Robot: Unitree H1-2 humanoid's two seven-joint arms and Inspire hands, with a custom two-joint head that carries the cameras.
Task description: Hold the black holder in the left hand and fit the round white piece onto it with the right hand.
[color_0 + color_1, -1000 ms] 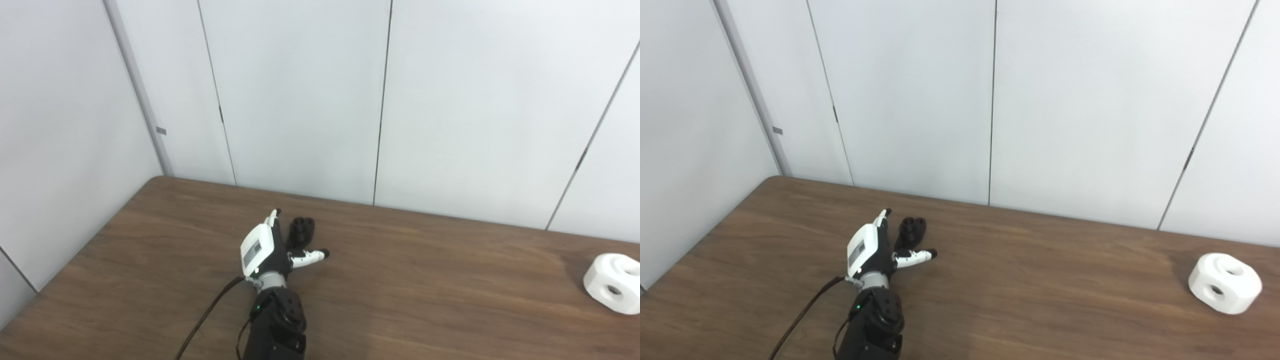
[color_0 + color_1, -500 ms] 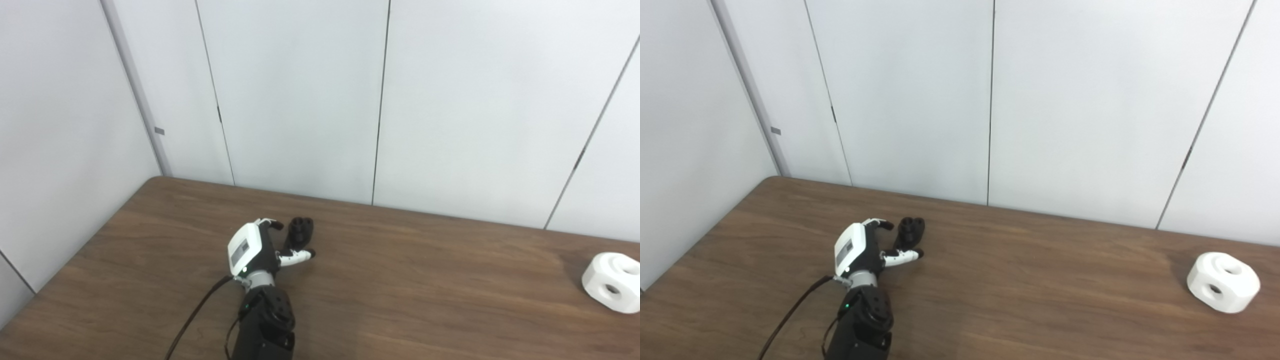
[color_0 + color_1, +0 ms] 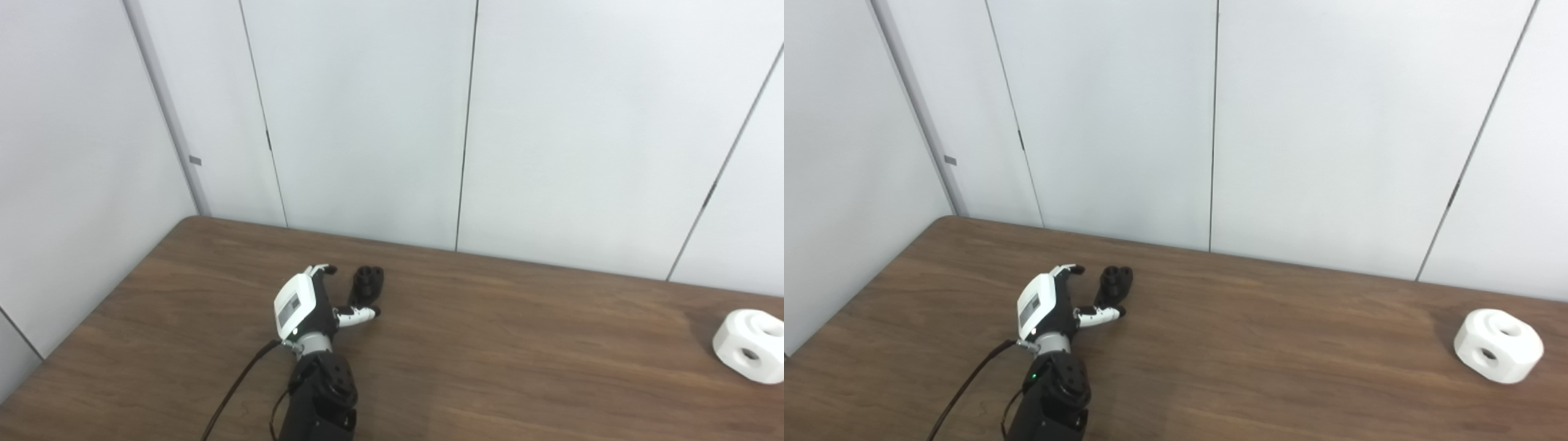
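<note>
The black holder (image 3: 366,285) lies on the wooden table (image 3: 490,343), left of its middle. My left hand (image 3: 304,304) sits just left of the holder, white back facing up, fingers curled partway and thumb stretched under the holder's near end. Nothing is gripped between fingers and thumb, and a small gap separates them from the holder. The round white piece (image 3: 750,346), with round holes in its faces, rests far off near the picture's right edge. My right hand is out of both views.
Pale wall panels (image 3: 367,122) rise directly behind the table's far edge and along its left side. A black cable (image 3: 236,392) trails from my left wrist toward the picture's bottom edge. Bare wood stretches between the holder and the white piece.
My left hand has slid left and slightly back toward me, its fingers curling inward. The holder stays where it was. The camera shifted slightly.
</note>
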